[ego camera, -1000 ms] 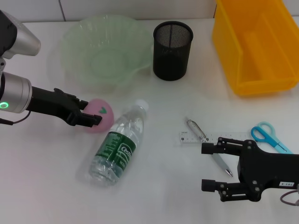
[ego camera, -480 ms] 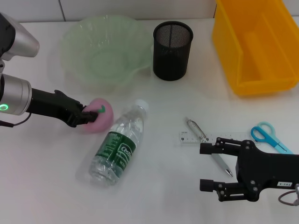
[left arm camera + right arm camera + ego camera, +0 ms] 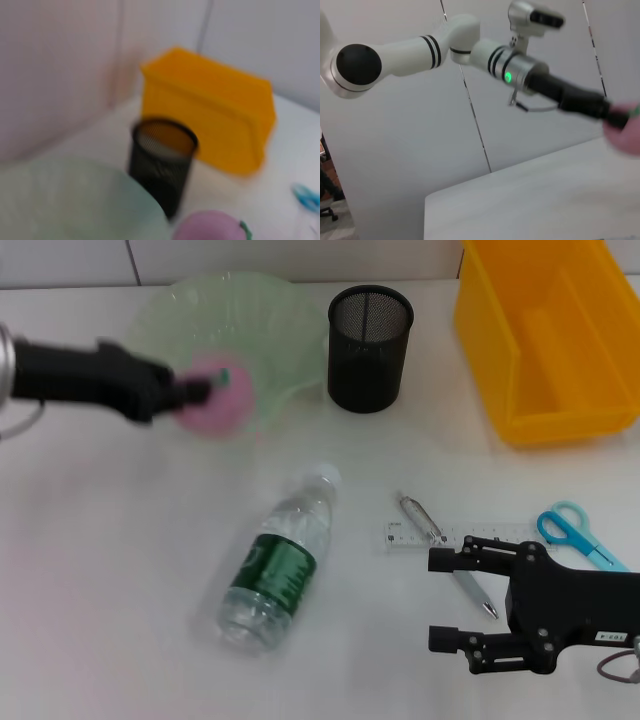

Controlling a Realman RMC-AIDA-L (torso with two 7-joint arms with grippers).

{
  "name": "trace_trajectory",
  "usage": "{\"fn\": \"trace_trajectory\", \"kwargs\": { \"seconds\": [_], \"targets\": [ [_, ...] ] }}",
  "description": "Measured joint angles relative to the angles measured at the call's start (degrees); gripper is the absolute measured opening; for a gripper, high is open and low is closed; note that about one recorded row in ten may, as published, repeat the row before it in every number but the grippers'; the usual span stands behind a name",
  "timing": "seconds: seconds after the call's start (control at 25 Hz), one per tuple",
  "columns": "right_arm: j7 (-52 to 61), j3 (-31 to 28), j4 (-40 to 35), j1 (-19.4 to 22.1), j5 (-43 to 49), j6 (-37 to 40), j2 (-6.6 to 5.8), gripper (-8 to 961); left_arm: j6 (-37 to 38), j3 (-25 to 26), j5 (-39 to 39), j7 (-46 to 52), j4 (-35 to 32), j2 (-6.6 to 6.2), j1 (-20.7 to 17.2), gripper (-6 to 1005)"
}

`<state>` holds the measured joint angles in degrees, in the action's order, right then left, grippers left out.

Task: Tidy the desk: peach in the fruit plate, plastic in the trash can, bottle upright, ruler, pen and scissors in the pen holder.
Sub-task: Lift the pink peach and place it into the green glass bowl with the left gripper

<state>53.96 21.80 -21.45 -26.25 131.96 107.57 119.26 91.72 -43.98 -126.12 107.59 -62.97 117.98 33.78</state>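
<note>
Left gripper [image 3: 190, 392] has its jaws clamped on the pink peach [image 3: 218, 400], held up in the air over the near rim of the pale green fruit plate [image 3: 260, 335], which sits at the far-left part of the desk [image 3: 90, 570]; the left wrist view shows the peach [image 3: 212, 226] just beside the plate's rim [image 3: 75, 200], with the holder and bin beyond. Peach has a small green stem mark facing the camera. Right gripper [image 3: 452, 600] hovers near the desk's near-right corner, jaws spread wide with nothing between them. Clear water bottle [image 3: 280, 560] with a green label lies on its side mid-desk, toward the near edge, white cap pointing toward the far side. Black mesh pen holder [image 3: 369, 335] stands upright at the far edge, just right of the plate, apart from it. Yellow bin [image 3: 545, 340] occupies the far-right corner. Silver pen [image 3: 425, 523] lies diagonally across the transparent ruler [image 3: 440, 537], its lower end running under the right gripper's upper finger. Ruler lies flat, roughly parallel to the near edge, its right end hidden behind the gripper. Blue-handled scissors [image 3: 575, 530] lie near the right edge, just past the ruler, partly behind the gripper body. Right wrist view shows the left arm [image 3: 470, 50] reaching across with the peach [image 3: 625, 132] at its tip, over the bare desk.
</note>
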Motion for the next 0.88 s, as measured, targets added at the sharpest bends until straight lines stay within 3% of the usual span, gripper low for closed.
{"fn": "trace_trajectory", "kwargs": {
  "seconds": [0.12,0.16,0.32,0.44,0.52,0.6,0.88],
  "targets": [
    [0.00,0.00,0.15,0.11,-0.02,0.11,0.00,807,-4.83,3.00,1.97,-0.41,0.22,-0.04,1.70,100],
    [-0.01,0.00,0.45,0.09,-0.03,0.13,0.00,807,-10.66,2.81,2.21,-0.89,1.88,-0.01,2.77,89],
    [-0.07,0.00,1.04,-0.10,-0.04,0.16,0.07,806,-25.72,-1.88,1.69,-2.39,9.19,0.10,5.26,64],
    [-0.08,0.00,1.20,-0.16,-0.04,0.17,0.08,806,-31.51,-4.75,1.46,-2.62,12.38,0.07,6.17,51],
    [-0.09,0.00,1.31,-0.21,-0.04,0.17,0.08,806,-31.51,-4.75,1.46,-2.62,12.38,0.07,6.17,76],
    [-0.09,0.00,1.45,-0.30,-0.04,0.17,0.10,806,-38.10,-7.86,-0.78,-0.80,17.00,0.26,8.13,101],
    [-0.09,0.00,1.55,-0.39,-0.10,-0.18,0.18,806,-40.71,-8.09,-4.08,1.69,20.09,0.51,10.04,189]
  ]
}}
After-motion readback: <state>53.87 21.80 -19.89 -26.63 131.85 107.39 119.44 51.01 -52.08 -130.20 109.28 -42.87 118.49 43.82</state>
